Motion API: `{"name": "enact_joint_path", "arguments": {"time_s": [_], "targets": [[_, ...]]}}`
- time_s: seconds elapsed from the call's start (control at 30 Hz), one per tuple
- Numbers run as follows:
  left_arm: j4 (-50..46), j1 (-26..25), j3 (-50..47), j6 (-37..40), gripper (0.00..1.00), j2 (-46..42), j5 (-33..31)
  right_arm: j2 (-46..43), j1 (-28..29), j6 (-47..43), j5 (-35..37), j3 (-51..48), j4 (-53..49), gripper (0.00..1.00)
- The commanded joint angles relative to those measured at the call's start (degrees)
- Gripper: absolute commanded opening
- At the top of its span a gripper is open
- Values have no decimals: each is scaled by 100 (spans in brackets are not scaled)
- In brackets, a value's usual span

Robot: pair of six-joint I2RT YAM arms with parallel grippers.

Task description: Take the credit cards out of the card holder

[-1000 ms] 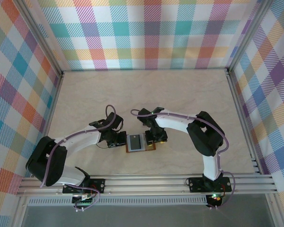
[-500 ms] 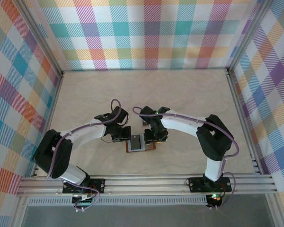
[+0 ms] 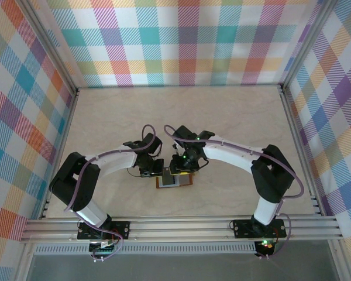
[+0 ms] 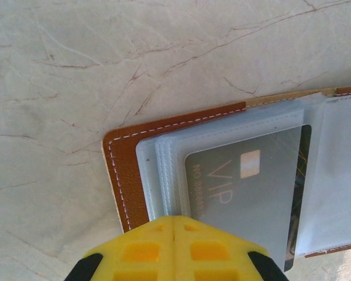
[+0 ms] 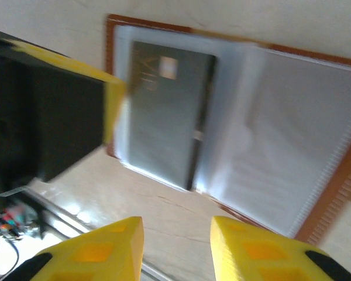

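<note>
- The left hand (image 4: pixel 174 221) is closed, its yellow fingers pressed together with no gap. Their tips meet at the edge of the open card holder (image 4: pixel 120 158), over the clear sleeves (image 4: pixel 155 170).
- The right hand (image 5: pixel 176 234) is narrowly parted and holds nothing, with bare worktop (image 3: pixel 222 117) showing between its fingers. In its own view the tips sit just short of the card holder's long edge.
- A grey credit card (image 4: pixel 245 193) marked VIP sits inside a sleeve, just beyond the left hand's fingertips.
- From above, the card holder lies flat and open between the two hands, brown border outward, with both hands crowding its far side.
- The worktop is bare from there to the checked walls (image 3: pixel 181 41) at the far side and at both ends.
- On the near side a strip of worktop separates the card holder from the metal rail (image 3: pixel 181 225).
</note>
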Motion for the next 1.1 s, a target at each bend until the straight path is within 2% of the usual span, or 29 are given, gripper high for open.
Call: {"name": "enact_joint_path", "arguments": {"time_s": [0.0, 0.23, 0.63, 1.07], "targets": [[-210, -59, 93, 165, 6, 104, -164, 370, -75, 227, -794, -114, 816, 34], [-242, -66, 74, 154, 6, 124, -192, 797, -149, 236, -917, -135, 1071, 32], [-313, -77, 58, 170, 5, 74, -245, 1035, -211, 87, -591, -259, 986, 32], [-474, -83, 66, 238, 5, -46, -423, 736, -211, 11, -57, -295, 603, 30]]}}
